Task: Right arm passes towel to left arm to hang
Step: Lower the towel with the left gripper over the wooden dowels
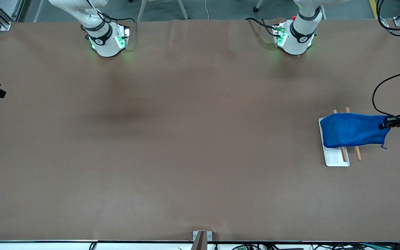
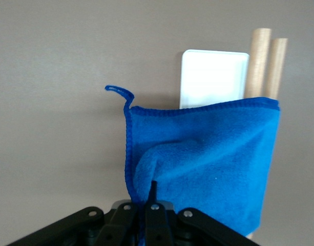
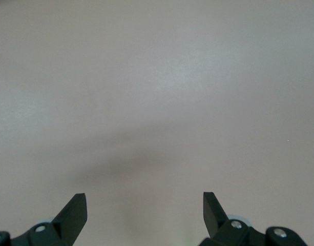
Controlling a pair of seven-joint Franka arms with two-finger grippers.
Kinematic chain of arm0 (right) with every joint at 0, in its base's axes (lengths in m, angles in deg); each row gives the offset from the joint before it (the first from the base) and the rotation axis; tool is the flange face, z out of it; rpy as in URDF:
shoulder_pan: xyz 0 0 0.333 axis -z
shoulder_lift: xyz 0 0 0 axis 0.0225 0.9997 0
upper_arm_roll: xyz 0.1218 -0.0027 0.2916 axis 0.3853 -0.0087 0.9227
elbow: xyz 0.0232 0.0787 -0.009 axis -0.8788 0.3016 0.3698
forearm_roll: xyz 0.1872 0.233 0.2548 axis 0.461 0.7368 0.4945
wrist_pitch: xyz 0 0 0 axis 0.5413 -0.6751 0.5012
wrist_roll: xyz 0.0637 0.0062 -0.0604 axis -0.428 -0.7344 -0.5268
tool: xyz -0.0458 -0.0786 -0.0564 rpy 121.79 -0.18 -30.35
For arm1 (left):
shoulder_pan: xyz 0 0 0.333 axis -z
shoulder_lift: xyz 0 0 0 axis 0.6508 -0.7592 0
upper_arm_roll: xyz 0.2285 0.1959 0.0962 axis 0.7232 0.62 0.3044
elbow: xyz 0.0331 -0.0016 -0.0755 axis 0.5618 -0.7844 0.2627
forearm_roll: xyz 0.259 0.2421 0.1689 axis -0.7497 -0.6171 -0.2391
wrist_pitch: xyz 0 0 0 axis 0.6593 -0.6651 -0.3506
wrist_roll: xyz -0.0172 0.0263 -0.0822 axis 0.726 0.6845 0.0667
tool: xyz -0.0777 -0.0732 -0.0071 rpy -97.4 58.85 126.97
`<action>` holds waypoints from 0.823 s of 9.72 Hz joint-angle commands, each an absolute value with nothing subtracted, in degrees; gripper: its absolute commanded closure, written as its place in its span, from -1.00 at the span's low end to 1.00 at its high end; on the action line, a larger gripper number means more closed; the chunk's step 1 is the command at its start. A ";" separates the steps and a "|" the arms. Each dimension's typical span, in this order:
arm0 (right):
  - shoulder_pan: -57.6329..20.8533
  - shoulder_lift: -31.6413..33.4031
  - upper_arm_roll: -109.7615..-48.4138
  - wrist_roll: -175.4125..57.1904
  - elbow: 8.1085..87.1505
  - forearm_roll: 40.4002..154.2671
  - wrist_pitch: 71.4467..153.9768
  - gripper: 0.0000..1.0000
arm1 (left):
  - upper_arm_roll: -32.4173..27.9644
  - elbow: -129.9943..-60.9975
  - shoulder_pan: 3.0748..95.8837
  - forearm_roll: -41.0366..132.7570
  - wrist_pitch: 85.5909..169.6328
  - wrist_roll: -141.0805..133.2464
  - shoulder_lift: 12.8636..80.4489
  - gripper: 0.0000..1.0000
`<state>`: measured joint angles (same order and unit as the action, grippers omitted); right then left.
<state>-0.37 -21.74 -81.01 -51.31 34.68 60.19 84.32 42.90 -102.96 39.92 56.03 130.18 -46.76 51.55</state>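
At the table's edge toward the left arm's end, we see the towel draped over 2 wooden rods on a white tray, the left gripper clamped on its corner; the right gripper waits, agape and empty.

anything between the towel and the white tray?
Two wooden rods: the towel drapes over them above the tray, left gripper shut on its edge. Front view shows it.
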 commanded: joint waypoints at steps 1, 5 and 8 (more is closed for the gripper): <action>0.56 -22.06 -80.32 -51.88 35.18 59.87 84.81 -1.00 | 43.87 -103.19 39.90 55.93 131.65 -47.55 49.51 0.90; 0.38 -21.97 -80.23 -51.71 35.18 60.05 86.91 -1.00 | 43.78 -102.84 40.08 56.03 133.50 -47.55 49.60 -1.00; 0.20 -22.06 -80.23 -51.71 35.09 60.05 86.39 -1.00 | 43.43 -100.12 40.43 56.03 132.80 -48.33 51.44 -1.00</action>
<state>-0.35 -21.71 -80.84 -51.31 34.79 60.19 86.35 43.57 -100.77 40.23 56.04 132.64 -47.14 51.49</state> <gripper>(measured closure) 0.000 0.269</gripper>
